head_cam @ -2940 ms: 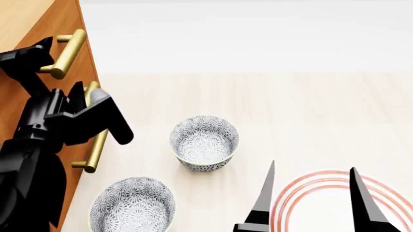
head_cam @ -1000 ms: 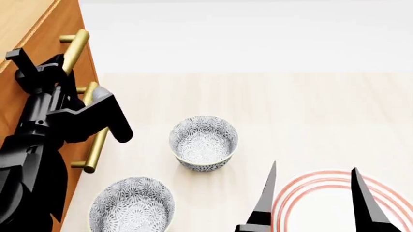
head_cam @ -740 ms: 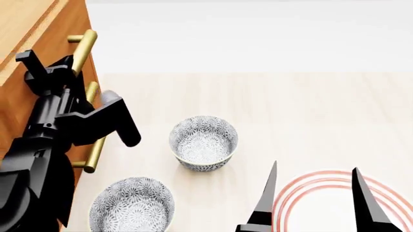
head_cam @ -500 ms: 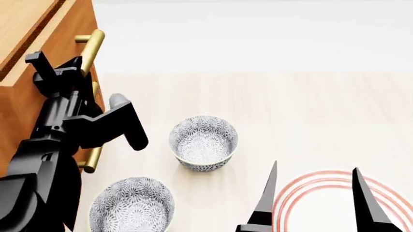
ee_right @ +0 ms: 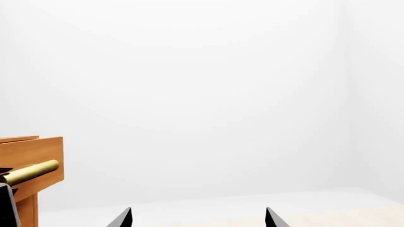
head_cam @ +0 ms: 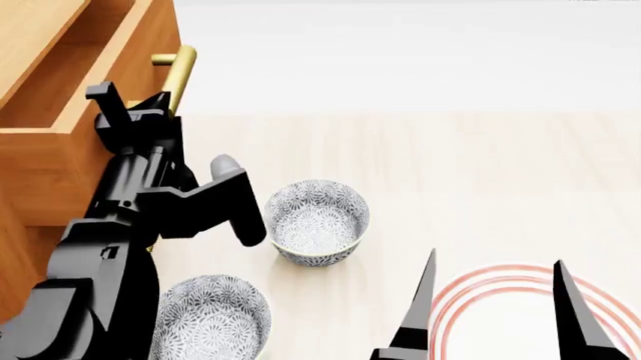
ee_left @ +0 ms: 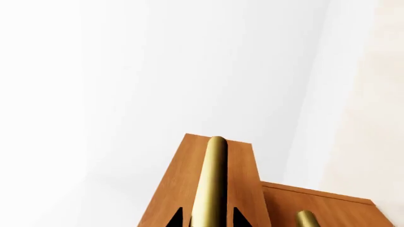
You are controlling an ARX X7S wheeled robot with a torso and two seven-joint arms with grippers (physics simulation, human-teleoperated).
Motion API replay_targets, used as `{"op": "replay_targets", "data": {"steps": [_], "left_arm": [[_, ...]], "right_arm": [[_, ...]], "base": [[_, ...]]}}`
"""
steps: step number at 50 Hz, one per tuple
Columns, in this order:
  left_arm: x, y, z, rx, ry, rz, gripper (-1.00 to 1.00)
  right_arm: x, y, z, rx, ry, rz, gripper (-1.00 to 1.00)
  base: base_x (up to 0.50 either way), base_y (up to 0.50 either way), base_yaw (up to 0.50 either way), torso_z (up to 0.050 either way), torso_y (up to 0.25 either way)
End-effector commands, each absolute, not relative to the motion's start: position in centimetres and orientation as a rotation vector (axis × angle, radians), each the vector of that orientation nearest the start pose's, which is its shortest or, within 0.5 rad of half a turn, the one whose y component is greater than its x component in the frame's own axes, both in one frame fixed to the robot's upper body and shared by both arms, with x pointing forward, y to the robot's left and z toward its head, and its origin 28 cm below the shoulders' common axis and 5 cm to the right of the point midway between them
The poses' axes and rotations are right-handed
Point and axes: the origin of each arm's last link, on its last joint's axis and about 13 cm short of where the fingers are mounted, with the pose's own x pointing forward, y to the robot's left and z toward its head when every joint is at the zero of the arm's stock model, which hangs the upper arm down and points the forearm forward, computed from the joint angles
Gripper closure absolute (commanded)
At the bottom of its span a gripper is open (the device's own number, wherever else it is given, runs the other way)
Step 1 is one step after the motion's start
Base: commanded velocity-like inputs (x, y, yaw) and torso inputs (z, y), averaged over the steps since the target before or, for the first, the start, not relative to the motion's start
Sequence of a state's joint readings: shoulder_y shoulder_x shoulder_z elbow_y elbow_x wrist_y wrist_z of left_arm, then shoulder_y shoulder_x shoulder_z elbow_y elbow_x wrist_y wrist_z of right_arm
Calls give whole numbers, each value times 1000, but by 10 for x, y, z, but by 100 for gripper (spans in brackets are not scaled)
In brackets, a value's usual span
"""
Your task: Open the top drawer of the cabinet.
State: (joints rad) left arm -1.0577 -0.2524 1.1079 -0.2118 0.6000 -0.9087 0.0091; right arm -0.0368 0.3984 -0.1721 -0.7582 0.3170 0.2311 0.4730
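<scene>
The top drawer of the orange-brown cabinet stands pulled out at the left, with its plain wood inside showing. My left gripper is shut on the drawer's brass bar handle. In the left wrist view, my left gripper has a black fingertip on each side of the handle. The lower drawer's handle shows beside it. My right gripper is open and empty at the front right. In the right wrist view, it points at the white wall, with the drawer at the edge.
Two patterned grey bowls stand on the pale wooden table, one close to my left arm and one at the front by my left forearm. A white plate with red rings lies under my right gripper.
The top drawer has slid out to the right with my left gripper on its handle, and its inside now shows. My right gripper has stayed in place.
</scene>
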Motion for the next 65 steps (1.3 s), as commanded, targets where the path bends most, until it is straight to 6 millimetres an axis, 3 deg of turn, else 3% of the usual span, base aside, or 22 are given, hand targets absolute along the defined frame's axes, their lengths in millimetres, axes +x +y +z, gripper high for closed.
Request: {"op": "replay_targets", "data": {"steps": [1, 24, 38, 39, 56, 65], "left_arm": [[347, 139, 190, 1439, -182, -56, 100], [343, 121, 197, 1459, -229, -83, 100], [345, 123, 199, 1442, -229, -63, 100], [345, 123, 200, 1442, -229, -63, -100], [339, 120, 209, 1434, -264, -66, -100], [329, 120, 240, 1371, -347, -43, -100]], "right_arm": [[174, -109, 142, 44, -402, -57, -100], [173, -109, 144, 44, -404, -57, -100], [173, -109, 143, 47, -405, -57, -100], [173, -109, 143, 47, -405, -56, -100], [172, -109, 143, 48, -407, -56, -100], [172, -109, 144, 48, -408, -56, -100]], "base": [[0, 0, 0, 0, 0], [-8, 0, 1, 0, 3], [-5, 0, 0, 0, 3], [-17, -2, 0, 0, 0], [0, 0, 0, 0, 0], [0, 0, 0, 0, 0]]}}
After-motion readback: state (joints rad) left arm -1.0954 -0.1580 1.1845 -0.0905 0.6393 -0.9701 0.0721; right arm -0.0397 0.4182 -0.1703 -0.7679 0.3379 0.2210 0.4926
